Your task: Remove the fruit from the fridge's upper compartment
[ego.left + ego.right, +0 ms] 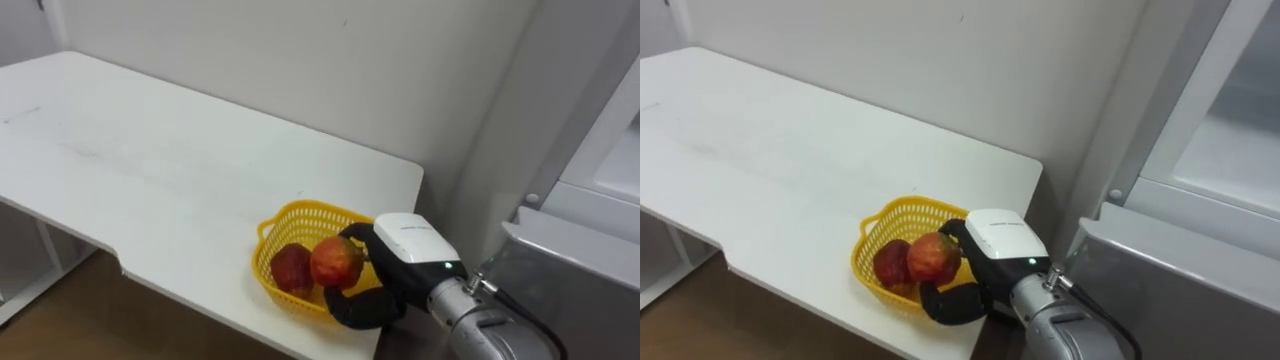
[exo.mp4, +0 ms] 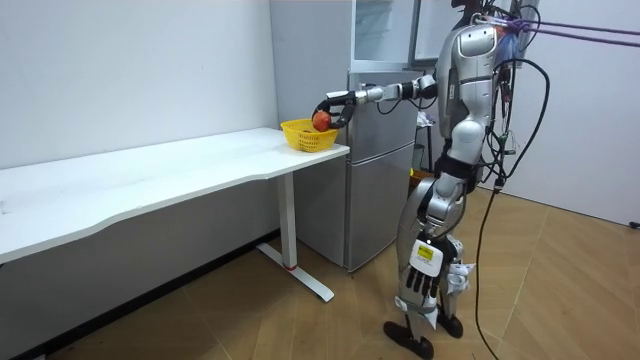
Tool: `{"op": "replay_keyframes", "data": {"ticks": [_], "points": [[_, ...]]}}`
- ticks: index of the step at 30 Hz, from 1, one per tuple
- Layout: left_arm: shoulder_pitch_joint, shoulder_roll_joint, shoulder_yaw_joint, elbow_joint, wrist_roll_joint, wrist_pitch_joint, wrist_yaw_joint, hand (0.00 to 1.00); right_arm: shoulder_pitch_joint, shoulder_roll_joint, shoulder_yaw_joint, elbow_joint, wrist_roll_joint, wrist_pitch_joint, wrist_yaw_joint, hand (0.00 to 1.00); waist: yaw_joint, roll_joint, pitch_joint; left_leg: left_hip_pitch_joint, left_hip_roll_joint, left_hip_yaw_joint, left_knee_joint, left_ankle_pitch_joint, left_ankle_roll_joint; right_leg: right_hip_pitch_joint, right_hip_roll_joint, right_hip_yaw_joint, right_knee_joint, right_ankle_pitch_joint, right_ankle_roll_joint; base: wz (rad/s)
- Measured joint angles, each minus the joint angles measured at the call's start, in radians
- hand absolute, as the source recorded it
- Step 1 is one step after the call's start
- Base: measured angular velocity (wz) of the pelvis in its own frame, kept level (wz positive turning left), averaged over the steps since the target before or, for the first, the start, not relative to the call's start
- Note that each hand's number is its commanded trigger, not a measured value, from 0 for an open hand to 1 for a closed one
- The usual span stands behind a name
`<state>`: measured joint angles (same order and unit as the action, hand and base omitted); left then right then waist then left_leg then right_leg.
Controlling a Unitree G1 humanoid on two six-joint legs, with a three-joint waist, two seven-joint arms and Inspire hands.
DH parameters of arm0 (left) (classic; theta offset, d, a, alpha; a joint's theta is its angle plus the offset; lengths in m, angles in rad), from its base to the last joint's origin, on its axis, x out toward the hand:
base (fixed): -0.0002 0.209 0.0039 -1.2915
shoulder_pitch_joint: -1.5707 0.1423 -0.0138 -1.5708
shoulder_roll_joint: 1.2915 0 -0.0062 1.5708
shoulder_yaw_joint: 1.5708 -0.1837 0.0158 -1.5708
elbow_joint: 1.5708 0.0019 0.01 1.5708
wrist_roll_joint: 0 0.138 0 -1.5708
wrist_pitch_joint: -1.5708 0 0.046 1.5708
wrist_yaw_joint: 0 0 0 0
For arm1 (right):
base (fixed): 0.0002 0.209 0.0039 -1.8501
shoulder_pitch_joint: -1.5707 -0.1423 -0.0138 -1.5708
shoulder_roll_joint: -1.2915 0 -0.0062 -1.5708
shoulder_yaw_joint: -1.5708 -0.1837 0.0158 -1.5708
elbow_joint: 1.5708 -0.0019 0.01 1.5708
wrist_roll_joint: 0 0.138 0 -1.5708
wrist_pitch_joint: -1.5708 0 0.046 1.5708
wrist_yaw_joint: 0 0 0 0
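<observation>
Where the basket point(image 1: 300, 211) sits, the right hand point(image 1: 410, 242) — curled — clasps the apple point(image 1: 336, 262).

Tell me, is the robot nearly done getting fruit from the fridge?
Nearly. One red fruit already lies in the yellow basket on the white table. The right hand holds a second fruit over the basket. Left: letting it go, and probably shutting the upper fridge, which stands open.
</observation>
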<state>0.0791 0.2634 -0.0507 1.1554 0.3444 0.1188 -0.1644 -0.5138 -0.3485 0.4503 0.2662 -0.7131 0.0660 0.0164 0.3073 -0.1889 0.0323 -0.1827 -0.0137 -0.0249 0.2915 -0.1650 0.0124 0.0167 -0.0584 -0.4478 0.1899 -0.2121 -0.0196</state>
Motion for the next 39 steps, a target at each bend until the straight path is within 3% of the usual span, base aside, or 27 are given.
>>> {"op": "replay_keyframes", "data": {"ticks": [6,7,8,10,16,39], "points": [[0.0,0.0,0.0,-0.002,0.021,0.005,-0.005,0.0,0.0,0.0,0.0,0.017,-0.001,0.0,0.0,1.0,0.0,0.007,-0.0004,-0.001,0.0,-0.003,0.01,-0.001,0.001,0.0,-0.001,0.001,0.013,0.0,0.0,0.0],[0.0,-0.001,0.0,-0.006,0.021,0.005,-0.004,0.0,0.0,0.0,0.0,0.018,-0.001,0.0,0.0,0.91,0.0,0.009,-0.0007,-0.001,0.001,-0.001,0.013,-0.001,0.001,0.0,-0.001,0.004,0.014,0.0,0.0,0.0],[0.0,-0.001,0.0,-0.007,0.021,0.005,-0.004,0.0,0.0,0.0,0.0,0.018,-0.001,0.0,0.0,0.42,0.0,0.01,-0.0014,-0.001,0.001,-0.001,0.013,-0.001,0.001,0.0,-0.001,0.004,0.014,0.0,0.0,0.0],[0.001,-0.002,0.0,-0.011,0.021,0.005,-0.004,0.0,0.0,0.0,0.0,0.018,0.0,0.0,0.0,0.0,0.001,0.016,-0.0039,-0.001,0.001,-0.001,0.016,-0.001,0.002,0.001,-0.002,0.006,0.015,0.0,0.0,0.0],[0.012,-0.003,0.001,-0.018,0.021,0.006,-0.004,0.0,0.0,0.0,-0.001,0.019,0.001,0.0,0.0,0.0,0.002,0.026,-0.0129,0.004,0.001,0.002,0.016,0.0,0.002,0.004,-0.001,0.006,0.016,0.0,0.0,0.0],[0.014,-0.009,0.01,-0.018,0.021,0.006,-0.012,0.0,0.0,0.0,-0.001,0.041,0.01,-0.003,0.0,0.0,0.002,0.027,-0.0115,0.019,0.0,0.0,0.016,-0.001,0.003,0.018,-0.004,0.007,0.016,0.001,0.0,0.0]]}}
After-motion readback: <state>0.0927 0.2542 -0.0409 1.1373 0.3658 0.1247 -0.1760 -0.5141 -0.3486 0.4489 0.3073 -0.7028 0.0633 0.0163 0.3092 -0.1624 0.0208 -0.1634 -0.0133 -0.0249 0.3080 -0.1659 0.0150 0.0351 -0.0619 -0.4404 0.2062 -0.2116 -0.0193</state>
